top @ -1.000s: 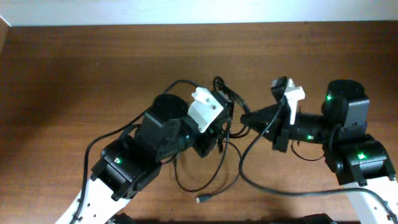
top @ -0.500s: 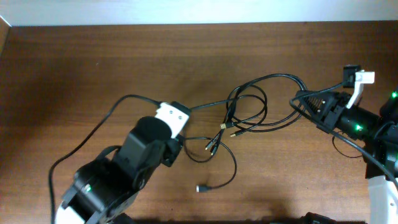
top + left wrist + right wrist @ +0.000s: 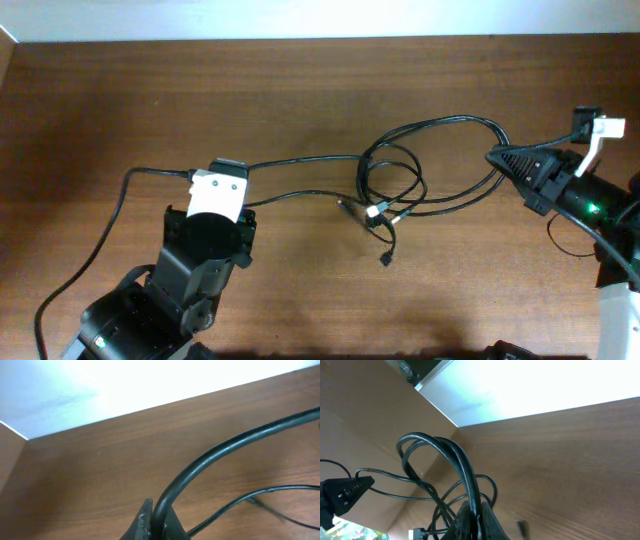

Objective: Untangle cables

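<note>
Several thin black cables (image 3: 400, 185) hang in a loose tangle of loops above mid-table, with small plug ends (image 3: 376, 212) near the middle. My left gripper (image 3: 235, 166) is shut on one cable strand that runs right into the tangle; in the left wrist view the jaws (image 3: 157, 521) pinch that cable (image 3: 225, 445). My right gripper (image 3: 496, 157) is shut on the loops at the tangle's right end; in the right wrist view the jaws (image 3: 475, 512) hold the cables (image 3: 455, 455), which arch up and hang down above the table.
The wooden table (image 3: 300, 90) meets a white wall along the far edge. One of the thin black cables curves down the left side beside my left arm. A loose plug end (image 3: 385, 261) hangs in front of the tangle.
My left gripper has pulled back to the left and my right gripper to the right. The cables, bunched between the grippers a second ago, are now stretched out between them.
</note>
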